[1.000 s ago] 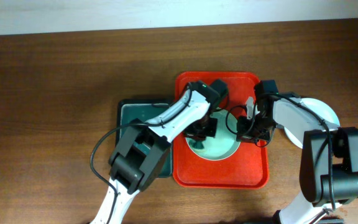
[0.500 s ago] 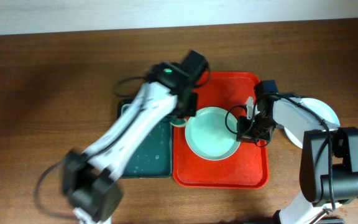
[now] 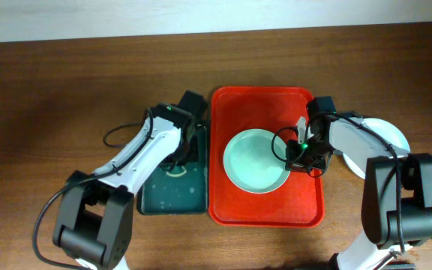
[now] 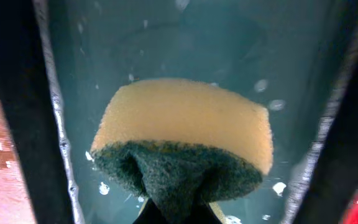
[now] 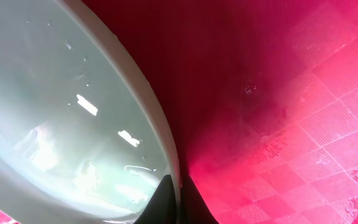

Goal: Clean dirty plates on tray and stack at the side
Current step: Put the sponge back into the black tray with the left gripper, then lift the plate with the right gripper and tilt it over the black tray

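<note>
Overhead shows my left end effector [image 3: 177, 159] pinching the sponge [image 4: 185, 134] over the green tray [image 3: 160, 202]. On the red tray [image 3: 265, 101], my right end effector [image 3: 300, 156] clamps the clean-looking plate [image 3: 253, 161] by its rim. I judge stacking comes next: lift it onto the side plate [image 3: 392, 135].

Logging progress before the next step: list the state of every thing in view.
tray plate: wet, no smear visible, rim gripped
side plate: partly hidden under the right arm
sponge: pinched, over green tray
left gripper: jaws shut on sponge
right gripper: jaws shut on tray plate
</note>
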Motion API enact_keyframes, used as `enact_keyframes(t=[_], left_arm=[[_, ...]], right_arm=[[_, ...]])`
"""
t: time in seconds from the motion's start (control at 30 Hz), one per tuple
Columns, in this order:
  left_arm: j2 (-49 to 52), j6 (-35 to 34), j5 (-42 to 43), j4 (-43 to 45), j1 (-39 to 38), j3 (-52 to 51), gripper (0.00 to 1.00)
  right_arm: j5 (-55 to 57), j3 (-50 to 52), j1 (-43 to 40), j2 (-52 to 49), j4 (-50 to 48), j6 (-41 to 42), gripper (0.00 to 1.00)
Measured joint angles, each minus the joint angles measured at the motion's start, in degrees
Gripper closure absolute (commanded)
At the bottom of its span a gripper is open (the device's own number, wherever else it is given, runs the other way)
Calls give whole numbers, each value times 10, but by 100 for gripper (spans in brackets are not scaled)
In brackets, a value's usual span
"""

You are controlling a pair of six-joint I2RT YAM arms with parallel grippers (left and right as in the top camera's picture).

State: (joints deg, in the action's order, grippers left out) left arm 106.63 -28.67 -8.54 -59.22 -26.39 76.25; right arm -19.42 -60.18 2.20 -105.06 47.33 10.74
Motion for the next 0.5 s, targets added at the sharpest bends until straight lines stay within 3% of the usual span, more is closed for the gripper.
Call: enact_keyframes(t=[0.07, 0.17, 0.27, 0.4, 0.5], left_arm=[[0, 5, 8, 2, 6, -2, 23], [-1, 10, 24, -12, 15, 4, 21], [-16, 11, 35, -38, 29, 22, 14], [-87, 21, 42, -80, 60, 53, 2], [-166, 32, 42, -98, 96, 70, 0]], right_arm=[[0, 0, 0, 0, 0, 0, 91], [2, 1, 0, 0, 2, -1, 88], [4, 2, 0, 0, 4, -3, 96], [9, -7, 0, 0, 28, -9, 96], [25, -22, 0, 16, 83, -17, 96]])
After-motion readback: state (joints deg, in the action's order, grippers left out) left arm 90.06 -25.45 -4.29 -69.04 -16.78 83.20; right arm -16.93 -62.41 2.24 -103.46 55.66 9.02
